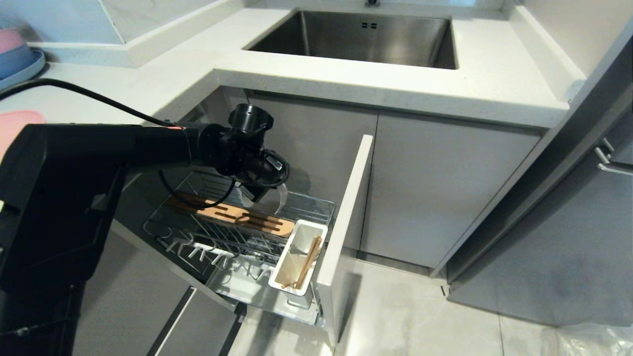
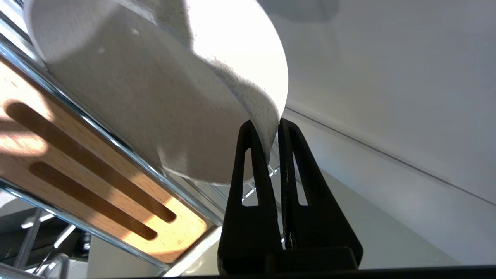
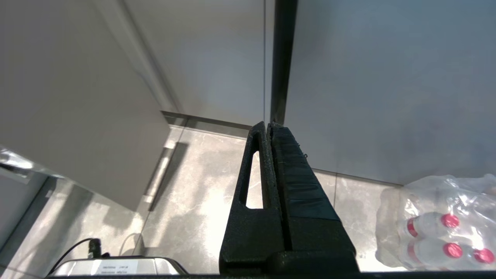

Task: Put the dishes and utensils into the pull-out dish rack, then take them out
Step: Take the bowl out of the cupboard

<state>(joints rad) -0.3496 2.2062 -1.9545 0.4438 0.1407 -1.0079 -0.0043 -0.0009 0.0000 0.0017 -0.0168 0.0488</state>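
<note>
The pull-out dish rack [image 1: 324,203] stands drawn out under the counter. My left gripper [image 1: 257,192] reaches into it behind the wooden strip [image 1: 232,215]. In the left wrist view the left gripper [image 2: 266,123] is shut on the rim of the cream-white bowl [image 2: 155,97], which stands tilted on its edge against the chrome wire beside the slotted wooden strip [image 2: 77,162]. From the head, only an edge of the bowl [image 1: 283,197] shows past the wrist. The chopsticks [image 1: 310,257] lie in the white caddy [image 1: 283,264]. A pink plate [image 1: 15,123] lies on the counter at far left. My right gripper [image 3: 269,124] hangs shut and empty over the floor.
The rack's grey front panel [image 1: 346,212] stands out to the right of the basket. A steel sink [image 1: 356,37] is set in the counter above. A blue plate with stacked bowls [image 1: 17,57] sits at the far left corner. A wrapped pack of bottles [image 3: 438,228] lies on the floor.
</note>
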